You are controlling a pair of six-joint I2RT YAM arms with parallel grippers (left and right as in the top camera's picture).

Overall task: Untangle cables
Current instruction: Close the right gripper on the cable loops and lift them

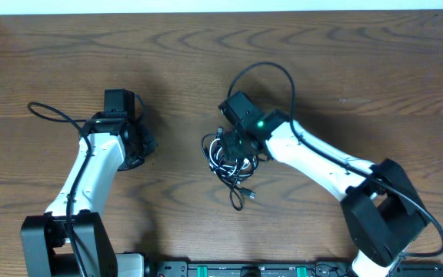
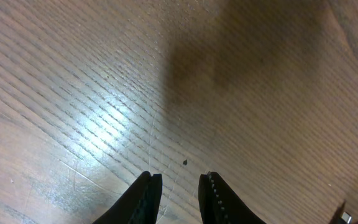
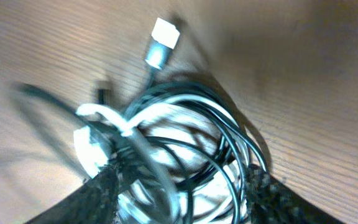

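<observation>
The cables [image 1: 229,158] lie in a tangled bundle of black and white cords at the table's middle, with one black end and its plug [image 1: 248,195] trailing toward the front. In the right wrist view the cables [image 3: 185,124] are coiled loops, and a white plug [image 3: 164,38] sticks out beyond them. My right gripper [image 1: 241,145] [image 3: 180,175] is directly over the bundle, open, with its fingers on either side of the loops. My left gripper [image 1: 141,148] [image 2: 179,180] is well to the left over bare wood, its jaws slightly apart with nothing between them.
The wooden table [image 1: 360,61] runs to a pale edge at the back. The arms' own thick black wires loop out at the left [image 1: 46,112] and behind the right wrist [image 1: 271,68]. A black rail [image 1: 244,269] lines the front edge.
</observation>
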